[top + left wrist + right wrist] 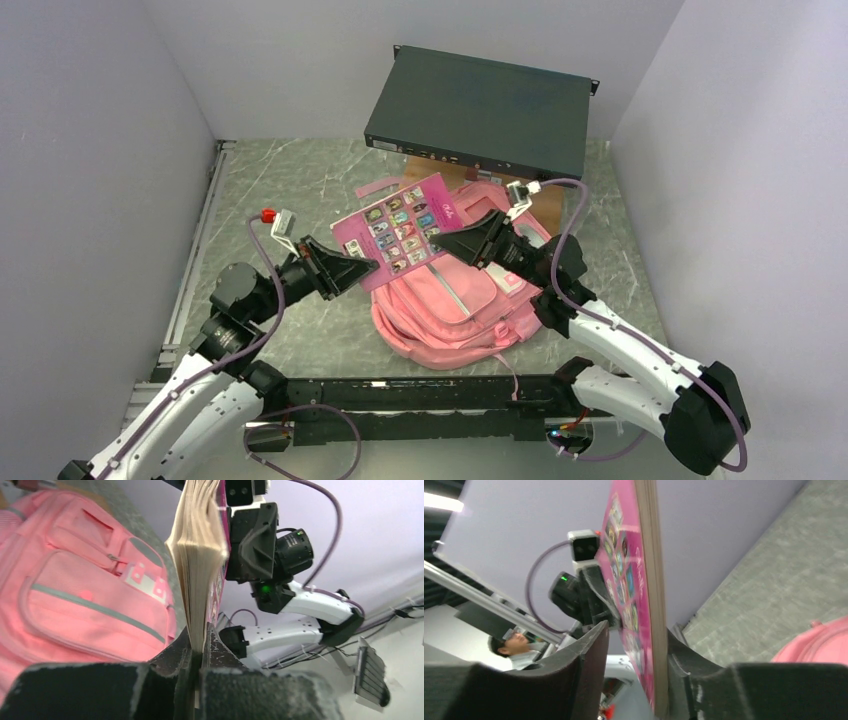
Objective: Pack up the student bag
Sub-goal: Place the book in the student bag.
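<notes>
Student bag (450, 310) lies flat on the bench (290, 190), front pockets up, about midway between near and far edges and a little toward the right edge. Pink-covered book (398, 228) is in the air over the bag's far-left part, tilted, cover up. Left claw (370, 266) is at the book's near-left corner, right claw (440, 243) at its right edge.

Left wrist view: fingers (217, 647) clamped tight on the page block, no gap. Bag's zipped pockets behind, at left. The top view shows this pinch.

Right wrist view: jaws straddle the book but are partly parted. There is a gap between one finger (584, 655) and the cover; the other finger lies against the book's back.

Top view only: dark flat equipment box (480, 105), raised at the bench's far edge.
</notes>
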Controlling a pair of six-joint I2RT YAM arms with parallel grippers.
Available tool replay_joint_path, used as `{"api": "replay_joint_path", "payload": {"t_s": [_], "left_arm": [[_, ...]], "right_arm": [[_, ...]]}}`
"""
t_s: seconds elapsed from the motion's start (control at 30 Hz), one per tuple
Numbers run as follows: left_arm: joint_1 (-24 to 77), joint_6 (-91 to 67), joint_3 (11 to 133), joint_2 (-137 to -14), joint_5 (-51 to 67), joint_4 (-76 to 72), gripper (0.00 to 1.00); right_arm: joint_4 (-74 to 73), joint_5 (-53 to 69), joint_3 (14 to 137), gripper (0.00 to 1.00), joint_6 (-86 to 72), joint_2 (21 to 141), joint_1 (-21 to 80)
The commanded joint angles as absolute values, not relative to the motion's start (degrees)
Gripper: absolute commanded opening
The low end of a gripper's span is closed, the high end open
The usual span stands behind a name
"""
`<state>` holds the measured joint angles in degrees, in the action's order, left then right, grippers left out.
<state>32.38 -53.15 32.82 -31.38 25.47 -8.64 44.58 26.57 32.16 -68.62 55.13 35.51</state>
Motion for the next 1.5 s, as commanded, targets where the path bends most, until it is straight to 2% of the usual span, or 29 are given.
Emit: {"api": "replay_joint_path", "payload": {"t_s": [0.0, 0.03, 0.1, 0.2, 0.33, 0.5, 0.67, 1.0, 1.17, 1.23, 1.27, 1.47], "left_arm": [[32.0, -42.9, 38.9, -27.5, 14.8, 3.4, 0.00], [32.0, -40.1, 40.8, -26.1, 11.3, 8.5, 0.00], [32.0, -35.7, 45.4, -23.3, 3.3, 19.8, 0.00], [32.0, -31.2, 50.7, -19.9, -7.7, 31.3, 0.00], [32.0, -33.5, 53.6, -16.3, -23.4, 42.0, 0.00], [32.0, -34.8, 53.5, -15.2, -28.1, 46.2, 0.00], [32.0, -35.2, 52.7, -16.2, -26.4, 46.0, 0.00], [32.0, -36.0, 50.9, -19.4, -20.8, 44.0, 0.00], [31.9, -36.8, 50.3, -20.6, -18.3, 43.2, 0.00], [32.0, -37.4, 50.1, -20.9, -17.5, 43.1, 0.00], [32.0, -37.6, 50.1, -21.1, -17.1, 43.1, 0.00], [32.0, -34.8, 52.3, -23.0, -14.0, 44.8, 0.00]], "right_arm": [[20.8, 31.1, 37.2, 0.54, -50.5, 53.0, 36.5], [15.0, 30.6, 38.5, 0.61, -45.8, 52.9, 36.6], [5.9, 29.1, 40.6, 0.68, -37.5, 52.2, 36.8], [-2.0, 25.0, 41.7, 0.72, -28.7, 52.0, 40.0], [-11.4, 9.4, 45.1, 0.74, -19.7, 56.2, 52.5], [-18.8, -9.8, 51.8, 0.75, -15.5, 66.5, 65.0], [-26.6, -22.3, 59.2, 0.74, -12.8, 77.0, 73.1], [-32.8, -35.3, 63.6, 0.50, -13.9, 89.5, 76.6], [-32.7, -44.1, 63.3, 0.27, -15.8, 91.2, 76.8], [-30.9, -45.4, 62.5, 0.05, -15.8, 90.0, 76.8], [-29.9, -45.7, 62.2, 0.00, -15.7, 88.9, 76.7], [-25.2, -41.1, 60.4, 0.00, -14.2, 77.7, 73.1]]}}
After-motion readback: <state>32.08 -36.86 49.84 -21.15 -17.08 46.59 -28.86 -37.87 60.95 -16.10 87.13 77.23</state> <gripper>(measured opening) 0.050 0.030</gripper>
